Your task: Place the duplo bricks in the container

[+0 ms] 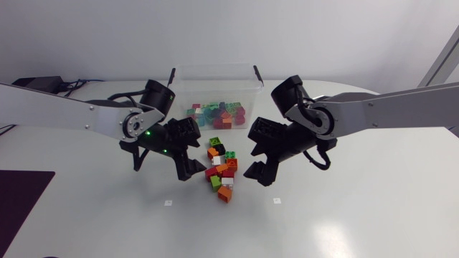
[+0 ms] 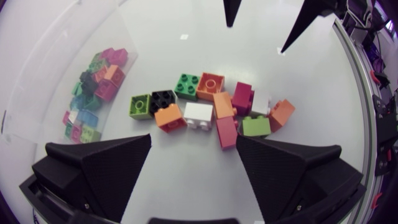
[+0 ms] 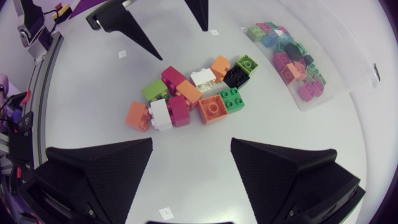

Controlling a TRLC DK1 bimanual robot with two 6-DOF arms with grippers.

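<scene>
A pile of loose duplo bricks in orange, red, green, white and black lies on the white table in front of the clear plastic container. The container holds several more bricks. My left gripper hangs open just left of the pile, and my right gripper hangs open just right of it. In the left wrist view the pile lies ahead of the open left gripper, with the container off to one side. The right wrist view shows the pile ahead of the open right gripper.
A dark purple mat covers the table's near left corner. Two small white markers sit on the table in front of the pile. A black device with cables lies at the back left.
</scene>
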